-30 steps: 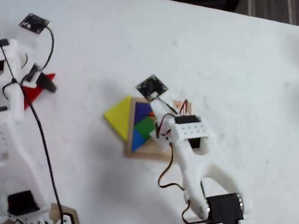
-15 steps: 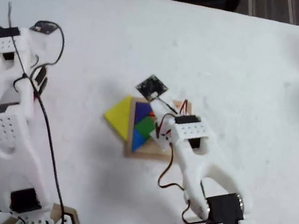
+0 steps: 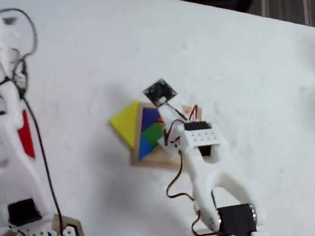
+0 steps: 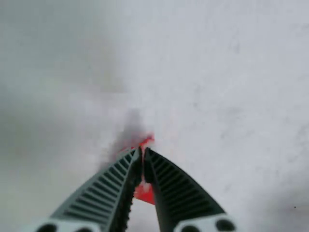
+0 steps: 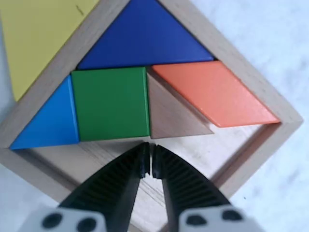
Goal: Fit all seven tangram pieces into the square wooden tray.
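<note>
**Two grippers, no piece held, five pieces in the tray**

My left gripper (image 4: 143, 151) is shut and empty above the white table (image 4: 231, 72), where the red triangle lies, well apart from the wooden tray (image 5: 241, 159). My right gripper (image 5: 148, 159), fingers pressed together and holding nothing, hangs over the tray's bare floor. Seated in the tray are the dark blue triangle (image 5: 145, 38), green square (image 5: 110, 102), orange parallelogram (image 5: 212, 96), wood-coloured triangle (image 5: 169, 116) and light blue triangle (image 5: 50, 121). The yellow triangle (image 5: 43, 34) lies against the outer rim.

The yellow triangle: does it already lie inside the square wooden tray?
No, the yellow triangle lies outside the wooden tray, beyond its rim and not among the pieces inside.
</note>
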You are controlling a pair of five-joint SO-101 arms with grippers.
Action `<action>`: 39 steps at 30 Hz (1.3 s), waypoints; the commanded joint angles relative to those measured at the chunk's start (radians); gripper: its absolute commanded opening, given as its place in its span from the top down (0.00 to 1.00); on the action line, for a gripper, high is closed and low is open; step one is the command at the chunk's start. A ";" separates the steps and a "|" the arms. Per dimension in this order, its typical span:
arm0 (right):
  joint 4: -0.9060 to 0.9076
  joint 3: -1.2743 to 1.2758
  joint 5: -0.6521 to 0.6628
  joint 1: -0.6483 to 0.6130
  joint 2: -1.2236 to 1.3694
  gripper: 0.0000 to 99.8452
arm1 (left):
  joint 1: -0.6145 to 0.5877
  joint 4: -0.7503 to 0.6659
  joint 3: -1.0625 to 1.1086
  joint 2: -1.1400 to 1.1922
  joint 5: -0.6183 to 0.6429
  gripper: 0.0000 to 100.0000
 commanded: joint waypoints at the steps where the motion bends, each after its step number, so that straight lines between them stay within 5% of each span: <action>1: 0.010 -0.025 0.014 -0.022 0.001 0.98 | -0.048 0.008 0.130 -0.232 0.012 0.98; 5: 0.010 -0.025 0.014 -0.022 0.001 0.98 | -0.050 -0.120 0.453 -0.437 -0.052 0.98; 12: 0.012 -0.025 0.014 -0.022 0.001 0.98 | -0.117 -0.554 1.111 -0.849 -0.121 0.97; 17: 0.012 -0.025 0.014 -0.022 0.001 0.98 | -0.213 -0.660 1.330 -1.032 -0.120 0.81; 23: 0.015 -0.025 0.014 -0.022 0.001 0.98 | -0.229 -0.664 1.355 -0.977 -0.126 0.58; 39: 0.015 -0.025 0.014 -0.022 0.001 0.98 | -0.220 -0.717 1.034 -0.544 -0.218 0.69</action>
